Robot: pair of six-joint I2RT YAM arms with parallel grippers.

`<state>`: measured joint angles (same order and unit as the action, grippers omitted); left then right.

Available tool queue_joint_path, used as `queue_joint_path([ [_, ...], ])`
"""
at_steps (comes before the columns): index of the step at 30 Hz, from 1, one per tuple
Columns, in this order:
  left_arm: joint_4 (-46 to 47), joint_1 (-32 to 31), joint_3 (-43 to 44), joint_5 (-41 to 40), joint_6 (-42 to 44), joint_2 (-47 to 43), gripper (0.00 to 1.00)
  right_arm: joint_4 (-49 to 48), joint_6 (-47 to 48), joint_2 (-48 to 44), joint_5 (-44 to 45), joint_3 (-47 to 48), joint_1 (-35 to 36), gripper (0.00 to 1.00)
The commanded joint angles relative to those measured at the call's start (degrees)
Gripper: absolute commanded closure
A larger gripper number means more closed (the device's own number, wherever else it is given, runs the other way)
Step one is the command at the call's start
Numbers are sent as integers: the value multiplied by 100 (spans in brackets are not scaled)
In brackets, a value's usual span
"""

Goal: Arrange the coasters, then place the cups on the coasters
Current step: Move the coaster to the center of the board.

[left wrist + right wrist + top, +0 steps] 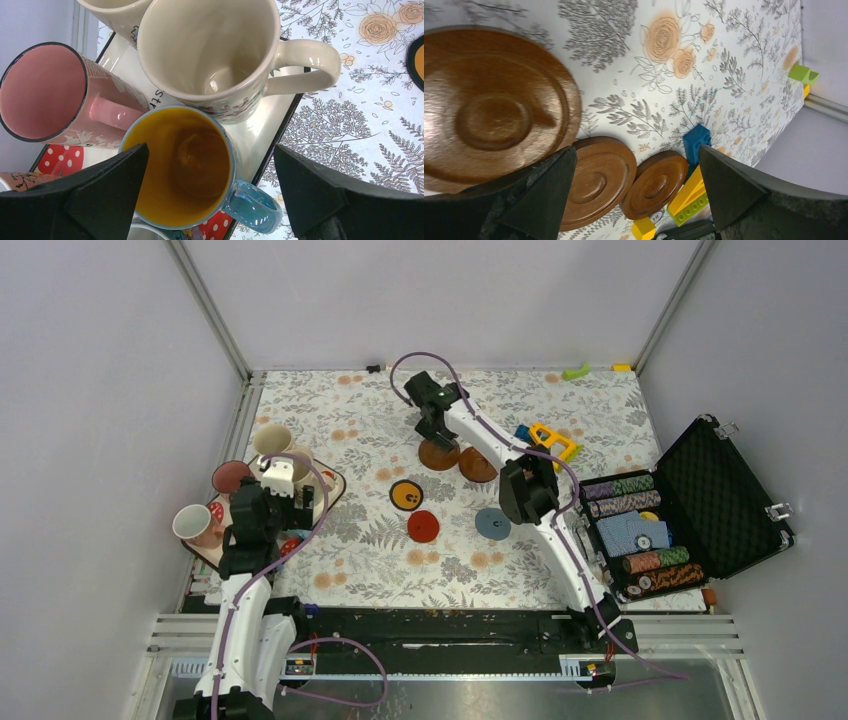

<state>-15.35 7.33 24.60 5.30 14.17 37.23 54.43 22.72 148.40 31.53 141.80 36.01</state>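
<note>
Only "st", on tray (125, 65) or cream mug (210, 50); unclear which

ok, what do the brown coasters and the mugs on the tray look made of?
Brown coasters: probably varnished wood. They have a warm brown tone, turned concentric rings and soft highlights. Moulded plastic is possible, since no grain shows clearly.
Blue mug and cream mug: glazed ceramic by the look, with thick rims and glossy reflections inside and on the handles.

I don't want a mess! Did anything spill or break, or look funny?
Nothing looks spilled or broken. The mugs are just squeezed together on the tray, and the coasters lie scattered on the table, three brown ones bunched close together.
</note>
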Motion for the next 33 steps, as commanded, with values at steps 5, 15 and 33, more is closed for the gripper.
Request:
queue_joint_path([
  [5, 359, 30, 62, -32, 33, -19, 1, 49, -186, -928, -440, -774, 219, 0],
  [15, 297, 27, 69, 61, 35, -93, 1, 496, -526, -270, -772, -301, 249, 0],
  [33, 354, 32, 84, -177, 23, 23, 1, 191, -658, -126, -2141, 543, 838, 0],
])
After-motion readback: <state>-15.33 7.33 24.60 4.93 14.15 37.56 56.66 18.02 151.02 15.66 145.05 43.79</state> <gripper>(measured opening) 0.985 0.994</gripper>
